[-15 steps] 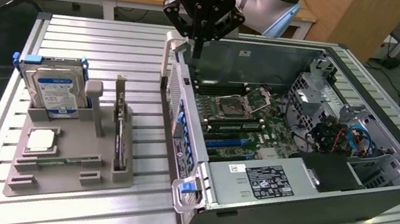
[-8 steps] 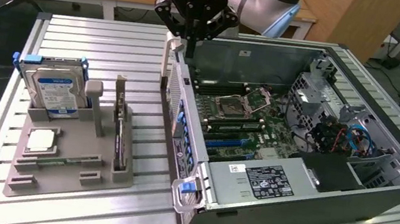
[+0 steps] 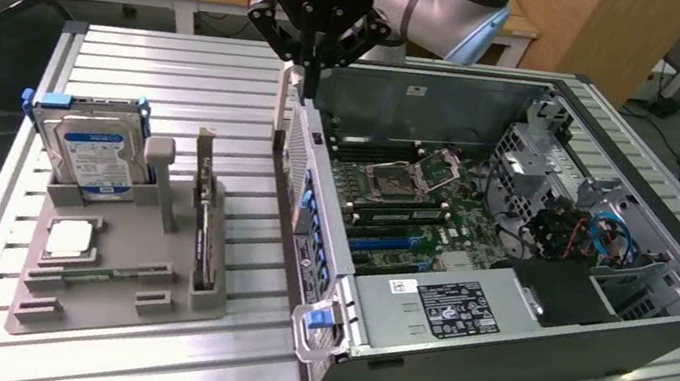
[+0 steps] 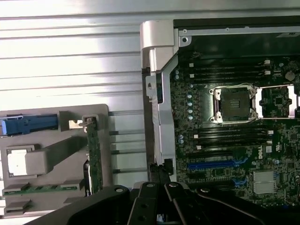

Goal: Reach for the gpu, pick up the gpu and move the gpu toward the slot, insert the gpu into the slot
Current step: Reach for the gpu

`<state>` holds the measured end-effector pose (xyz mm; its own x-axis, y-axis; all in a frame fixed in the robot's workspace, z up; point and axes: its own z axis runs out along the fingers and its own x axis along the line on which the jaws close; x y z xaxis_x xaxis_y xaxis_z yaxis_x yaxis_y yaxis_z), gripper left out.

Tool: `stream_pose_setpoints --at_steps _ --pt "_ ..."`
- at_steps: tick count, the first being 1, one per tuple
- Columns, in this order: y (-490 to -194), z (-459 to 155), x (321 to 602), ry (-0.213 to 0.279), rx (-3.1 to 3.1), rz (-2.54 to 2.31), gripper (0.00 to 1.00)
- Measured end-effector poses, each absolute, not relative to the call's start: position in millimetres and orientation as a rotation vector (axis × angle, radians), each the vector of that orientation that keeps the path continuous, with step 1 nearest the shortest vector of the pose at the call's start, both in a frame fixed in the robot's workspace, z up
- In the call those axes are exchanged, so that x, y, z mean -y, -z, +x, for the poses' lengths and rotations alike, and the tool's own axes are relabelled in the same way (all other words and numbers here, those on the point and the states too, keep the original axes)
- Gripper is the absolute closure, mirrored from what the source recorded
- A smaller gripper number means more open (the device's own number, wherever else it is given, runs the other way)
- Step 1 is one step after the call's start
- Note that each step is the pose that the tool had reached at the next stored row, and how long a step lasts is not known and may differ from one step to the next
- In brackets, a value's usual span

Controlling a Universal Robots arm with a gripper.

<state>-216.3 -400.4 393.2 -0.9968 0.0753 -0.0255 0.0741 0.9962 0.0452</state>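
Fingers (image 3: 313, 69) closed above case (image 3: 519, 344); gpu (image 3: 205, 231) in holder (image 3: 94, 303)

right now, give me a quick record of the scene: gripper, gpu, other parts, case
gripper: shut, holding nothing, above the case wall on the exterior view's left
gpu: on edge in the grey holder, apart from the gripper
hard drive: upright in the holder, to the exterior view's left of the gpu
processor chip: flat on the holder
case: open, motherboard showing, blue slots visible
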Motion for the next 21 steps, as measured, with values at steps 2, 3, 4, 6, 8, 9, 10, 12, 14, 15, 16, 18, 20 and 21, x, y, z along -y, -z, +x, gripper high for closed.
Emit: stream_pose_setpoints --at_steps 2,3,4,6,8,9,10,12,14,15,16,18,20,21 --pt "-393.3 -219.9 400.6 -0.069 -3.112 0.117 0.90" --pt "-393.3 -221.6 400.7 -0.069 -3.112 0.116 0.90" --pt "-393.2 -223.4 400.7 -0.069 -3.112 0.116 0.90" --pt "-393.2 -227.1 400.9 -0.069 -3.112 0.116 0.90" --pt "-393.2 -230.7 401.1 -0.069 -3.111 0.116 0.90" --pt "-393.2 -232.7 401.1 -0.069 -3.112 0.116 0.90" --pt "-393.2 -234.4 401.2 -0.069 -3.112 0.116 0.90" --pt "-393.2 -238.0 401.4 -0.069 -3.111 0.117 0.90" --pt "-393.2 -241.9 401.5 -0.069 -3.112 0.117 0.90" --pt "-393.2 -244.0 401.6 -0.069 -3.112 0.116 0.90" --pt "-393.2 -245.8 401.7 -0.069 -3.112 0.116 0.90" --pt "-393.2 -248.8 401.7 -0.069 -3.112 0.116 0.90" --pt "-393.2 -252.3 401.7 -0.069 -3.112 0.116 0.90" --pt "-393.2 -259.1 402.0 -0.069 -3.112 0.117 0.90"
